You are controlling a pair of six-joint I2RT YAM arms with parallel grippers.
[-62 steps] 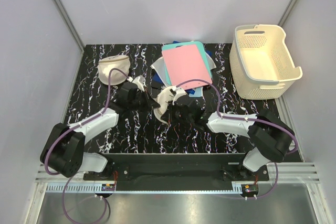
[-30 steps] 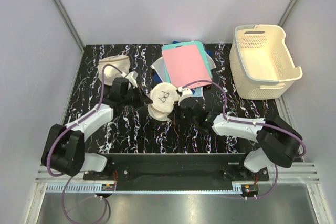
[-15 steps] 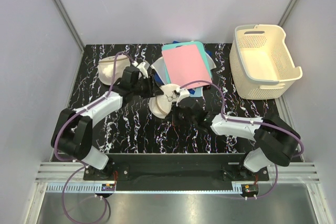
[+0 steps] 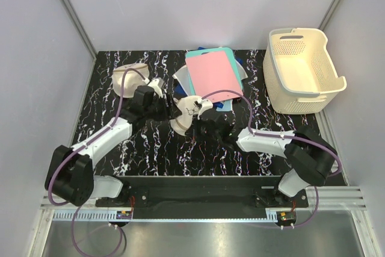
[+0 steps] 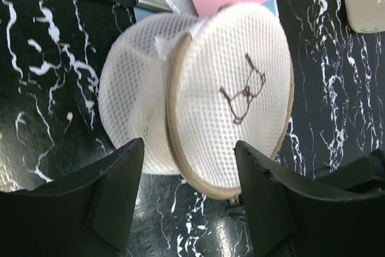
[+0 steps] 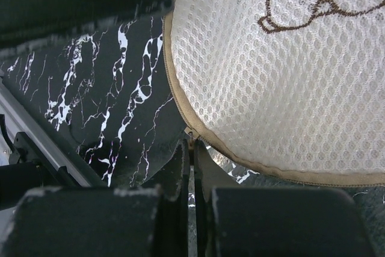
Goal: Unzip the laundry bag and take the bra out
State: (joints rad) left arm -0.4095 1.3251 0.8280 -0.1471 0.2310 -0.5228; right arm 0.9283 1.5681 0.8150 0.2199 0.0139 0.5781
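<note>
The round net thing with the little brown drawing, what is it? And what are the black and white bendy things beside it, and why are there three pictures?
The bendy things are a robot's left arm and right arm. Each ends in a two-finger pincher called a gripper. One picture looks down from above. The other two come from small cameras on the arms' wrists, so you see the fingers up close.

The net thing is a laundry bag, a mesh pouch that zips shut. It lies on a black marbled table. The right gripper is pinched shut at the bag's zipper pull. The left gripper is open, close up to the bag.

Also there: a cream basket, a pink sheet and a second cream pouch. No bra shows.
</note>
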